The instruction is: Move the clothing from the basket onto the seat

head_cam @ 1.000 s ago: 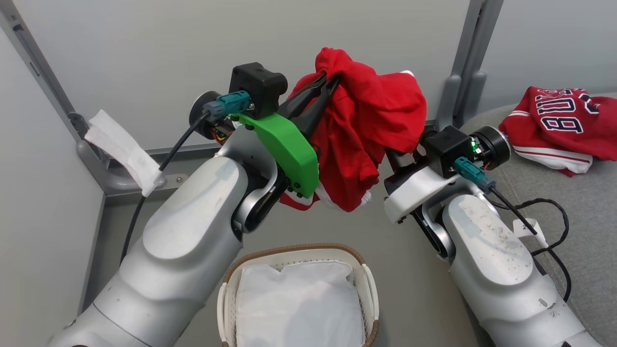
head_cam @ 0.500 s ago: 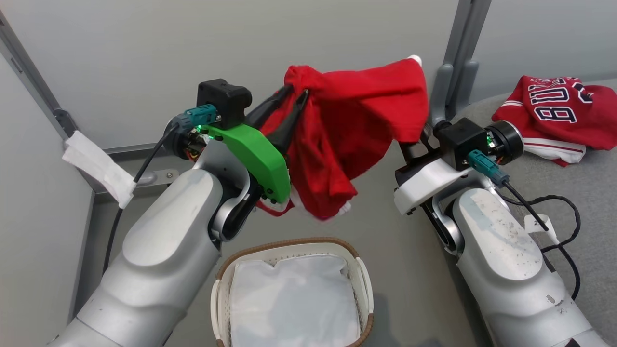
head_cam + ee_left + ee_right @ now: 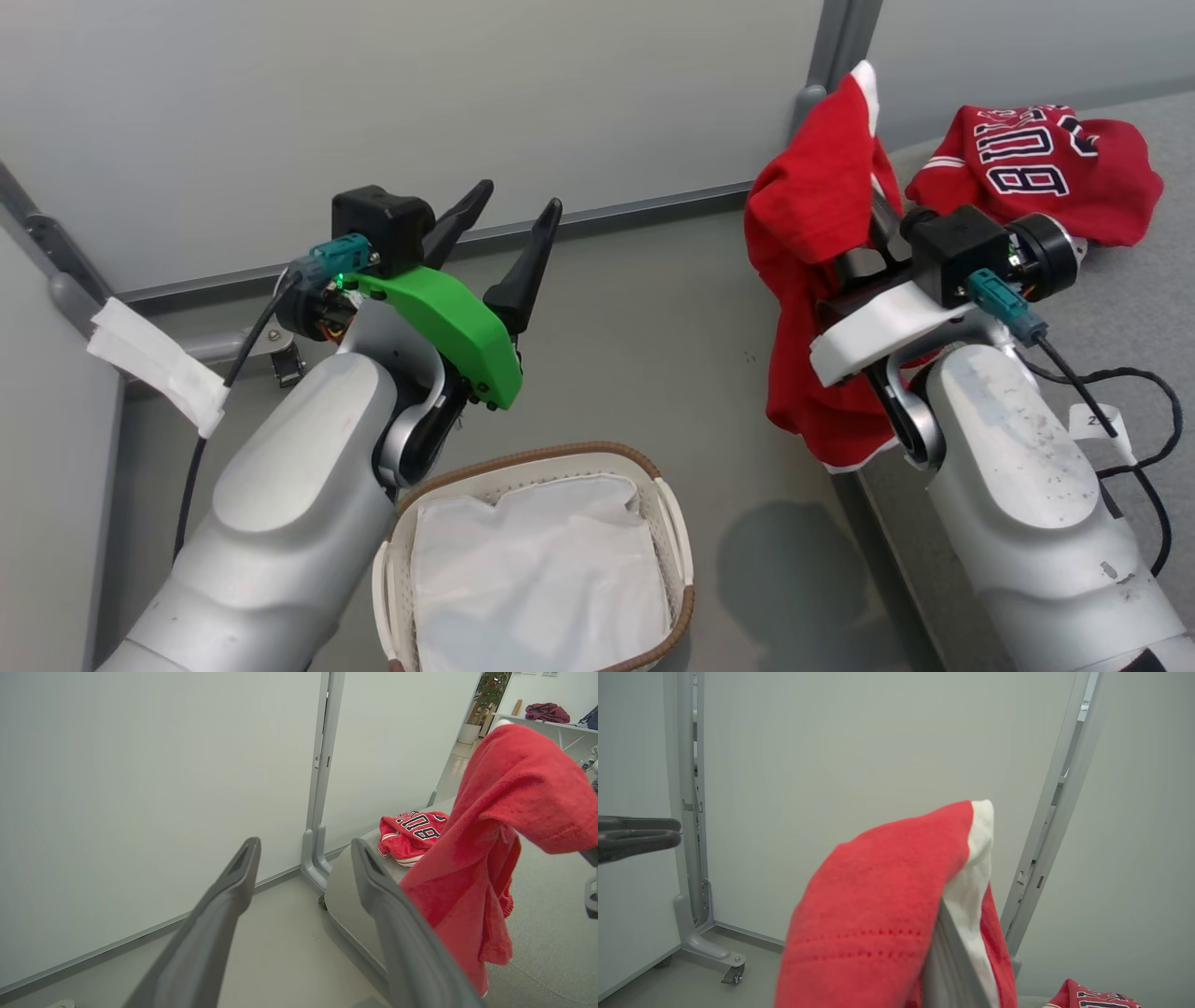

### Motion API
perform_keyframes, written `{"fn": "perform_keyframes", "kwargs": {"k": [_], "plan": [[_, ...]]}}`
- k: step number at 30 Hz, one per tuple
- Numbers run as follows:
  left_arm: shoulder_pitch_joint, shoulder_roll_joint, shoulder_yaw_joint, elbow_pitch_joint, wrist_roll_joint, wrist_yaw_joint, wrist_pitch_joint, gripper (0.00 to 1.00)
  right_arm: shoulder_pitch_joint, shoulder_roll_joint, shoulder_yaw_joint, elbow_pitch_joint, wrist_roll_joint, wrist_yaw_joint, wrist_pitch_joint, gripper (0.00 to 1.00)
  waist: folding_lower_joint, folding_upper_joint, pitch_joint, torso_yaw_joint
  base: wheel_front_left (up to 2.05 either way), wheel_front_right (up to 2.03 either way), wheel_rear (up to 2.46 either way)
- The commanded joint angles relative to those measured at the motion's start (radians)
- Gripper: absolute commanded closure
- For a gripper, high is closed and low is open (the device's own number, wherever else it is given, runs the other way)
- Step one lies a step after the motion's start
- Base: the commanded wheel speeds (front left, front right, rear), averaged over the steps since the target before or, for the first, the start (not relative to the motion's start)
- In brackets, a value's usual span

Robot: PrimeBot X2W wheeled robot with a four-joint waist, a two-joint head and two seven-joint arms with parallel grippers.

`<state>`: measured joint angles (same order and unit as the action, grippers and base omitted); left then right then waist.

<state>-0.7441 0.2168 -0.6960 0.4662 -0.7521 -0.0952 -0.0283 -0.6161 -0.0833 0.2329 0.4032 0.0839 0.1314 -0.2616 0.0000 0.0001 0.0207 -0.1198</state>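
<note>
1. Fingers of left gripper point(image 3: 519, 198) are spread wide and hold nothing, pointing at the wall panel; the left wrist view shows clear air between them point(image 3: 304, 847).
2. Fingers of right gripper point(image 3: 878, 219) are mostly buried in cloth. They pinch the plain red garment point(image 3: 803, 205), raised near the seat's edge.
3. Seat point(image 3: 1139, 308): grey cushion at the right of the head view, its corner showing in the left wrist view point(image 3: 343, 891).
4. Basket point(image 3: 560, 455): on the floor below the left arm, well apart from the seat.
5. Plain red garment: peaks over the right fingers and drapes down the left side of the wrist, white trim at the top point(image 3: 878, 896). It hangs off the seat, over the seat's edge and the floor.
6. White sheet point(image 3: 532, 569): lies flat inside the basket.
7. Jersey point(image 3: 1036, 159): crumpled on the seat, lettering up, just beyond the right wrist.
</note>
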Motion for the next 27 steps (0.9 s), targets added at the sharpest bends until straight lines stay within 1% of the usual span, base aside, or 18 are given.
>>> {"fn": "perform_keyframes", "kwargs": {"k": [1, 4, 9, 13, 19, 23, 27], "plan": [[0.018, -0.001, -0.005, -0.002, -0.006, -0.003, -0.011, 0.00, 0.002, -0.013, -0.019, -0.007, -0.008, -0.001, -0.005, 1.00, 0.0000, -0.0001, 0.014, -0.030, 0.00, 0.00, 0.00], [0.032, -0.007, -0.016, -0.014, 0.000, -0.007, -0.023, 0.00, 0.008, -0.027, -0.052, -0.014, -0.016, -0.001, -0.005, 1.00, 0.0000, -0.0001, 0.026, -0.065, 0.00, 0.00, 0.00], [0.056, -0.014, -0.047, -0.049, 0.033, -0.006, -0.061, 0.00, 0.011, -0.049, -0.103, -0.029, -0.028, -0.001, -0.005, 1.00, 0.0000, -0.0001, 0.054, -0.143, 0.00, 0.00, 0.00], [0.074, -0.015, -0.078, -0.074, 0.059, -0.004, -0.079, 0.00, 0.011, -0.051, -0.132, -0.043, -0.031, -0.001, -0.001, 1.00, 0.0000, -0.0001, 0.079, -0.213, 0.00, 0.00, 0.00], [0.096, -0.019, -0.104, -0.084, 0.065, 0.002, -0.081, 0.00, 0.025, -0.046, -0.158, -0.057, -0.033, -0.001, 0.000, 1.00, 0.0000, -0.0001, 0.115, -0.309, 0.00, 0.00, 0.00], [0.099, -0.021, -0.115, -0.078, 0.068, 0.004, -0.078, 0.00, 0.035, -0.044, -0.168, -0.058, -0.033, -0.001, 0.001, 1.00, 0.0000, -0.0001, 0.134, -0.354, 0.00, 0.00, 0.00], [0.092, -0.024, -0.124, -0.073, 0.072, 0.006, -0.078, 0.00, 0.041, -0.043, -0.186, -0.060, -0.033, -0.001, 0.001, 1.00, 0.0000, -0.0001, 0.151, -0.378, 0.00, 0.00, 0.00]]}}
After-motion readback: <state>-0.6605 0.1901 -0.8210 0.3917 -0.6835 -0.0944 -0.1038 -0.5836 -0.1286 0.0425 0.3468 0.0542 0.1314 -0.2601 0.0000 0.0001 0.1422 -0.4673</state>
